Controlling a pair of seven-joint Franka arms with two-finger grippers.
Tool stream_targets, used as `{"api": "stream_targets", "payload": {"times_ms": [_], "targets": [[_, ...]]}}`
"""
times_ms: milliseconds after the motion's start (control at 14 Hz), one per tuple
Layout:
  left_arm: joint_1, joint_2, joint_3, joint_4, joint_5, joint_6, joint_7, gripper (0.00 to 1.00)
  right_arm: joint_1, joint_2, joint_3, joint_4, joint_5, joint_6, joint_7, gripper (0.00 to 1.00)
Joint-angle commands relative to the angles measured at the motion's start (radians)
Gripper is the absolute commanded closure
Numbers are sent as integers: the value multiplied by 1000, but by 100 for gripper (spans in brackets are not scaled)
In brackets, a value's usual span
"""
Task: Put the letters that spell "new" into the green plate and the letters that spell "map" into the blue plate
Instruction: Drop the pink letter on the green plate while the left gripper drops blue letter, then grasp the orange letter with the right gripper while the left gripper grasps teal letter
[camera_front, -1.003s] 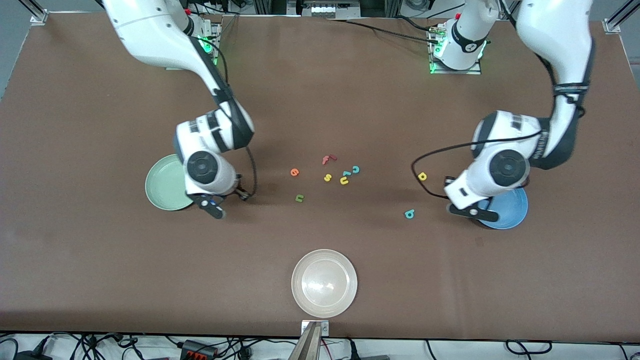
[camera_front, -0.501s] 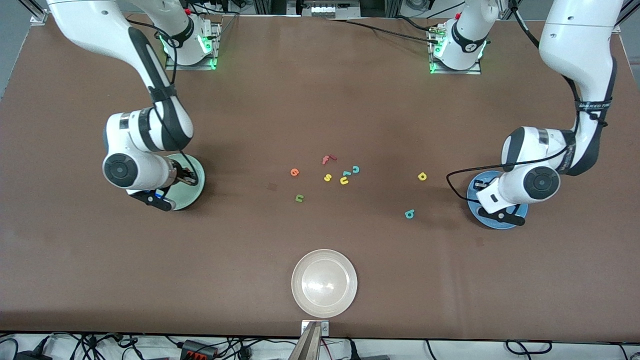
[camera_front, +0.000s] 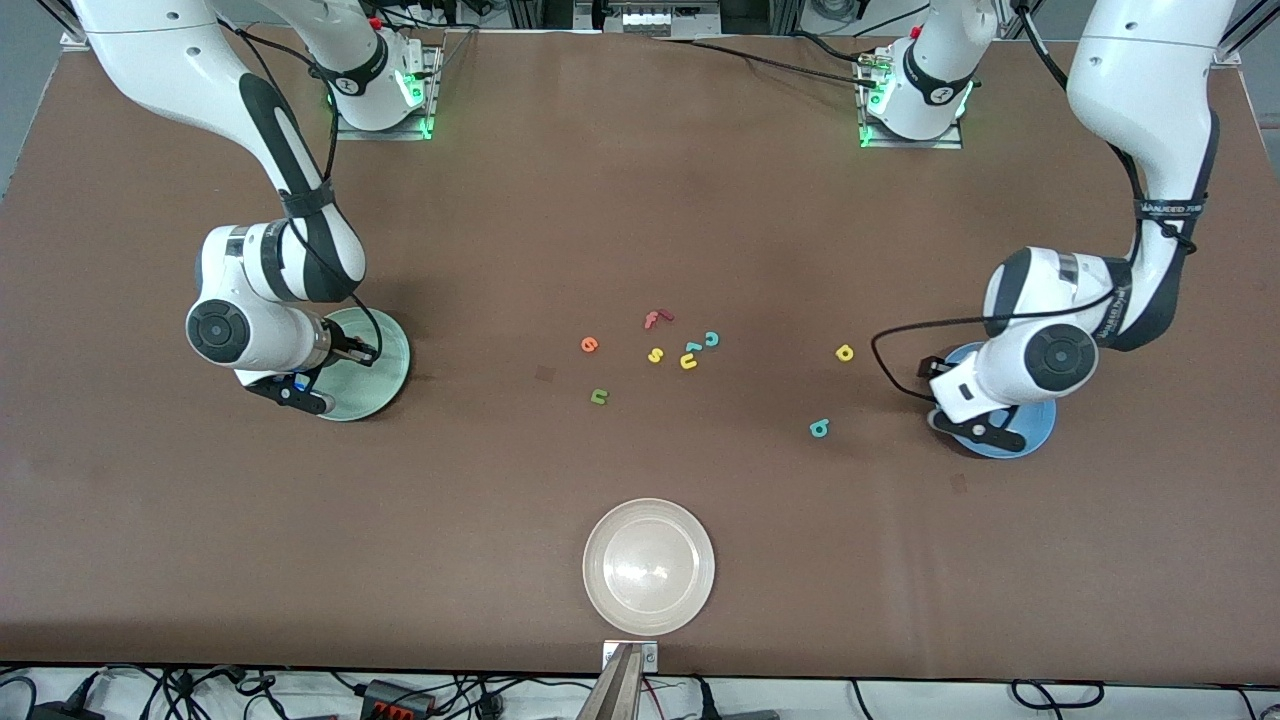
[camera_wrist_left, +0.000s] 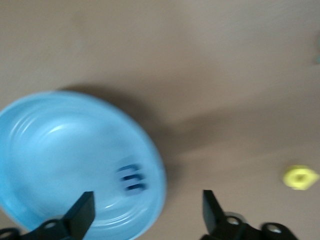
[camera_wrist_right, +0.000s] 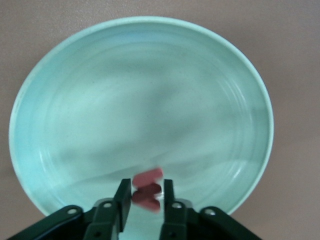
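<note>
Inside the blue plate (camera_wrist_left: 30, 150) under the wide left pincer (camera_wrist_left: 147, 212), blue "m" (camera_wrist_left: 132, 179); red-pink "w" (camera_wrist_right: 147, 190) between narrow right pincer (camera_wrist_right: 146, 197) fingers over green plate (camera_wrist_right: 75, 100).

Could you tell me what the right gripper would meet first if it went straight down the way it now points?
Most likely the red-pink w between its fingers, then the green plate directly below the right gripper.

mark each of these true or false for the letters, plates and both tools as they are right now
1. The blue "m" lies in the blue plate. True.
2. The left tool is shut. False: it is open over the blue plate.
3. The red-pink "w" sits between the right tool fingers over the green plate. True.
4. The yellow "p" lies in the blue plate. False: it lies on the table.
5. The cream-white plate holds the green "n". False: the "n" lies on the table.
</note>
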Motion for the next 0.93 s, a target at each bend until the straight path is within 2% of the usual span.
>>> {"api": "stream_targets", "payload": {"times_ms": [0, 215, 430, 645, 860], "targets": [[-13, -5, -82, 17, 31, -4, 98, 0, -1, -37, 15, 11, -7, -10, -20, 0], [-24, 16, -121, 39, 28, 11, 135, 0, 103, -85, 25, 14, 1, -30, -2, 0], [-42, 116, -142, 113, 25, 80, 314, 0, 248, -84, 38, 20, 13, 6, 6, 0], [-105, 176, -141, 153, 57, 134, 365, 0, 314, -73, 54, 58, 120, 16, 11, 0], [-109, 242, -141, 217, 118, 156, 481, 14, 396, -33, 53, 121, 138, 32, 5, 0]]}}
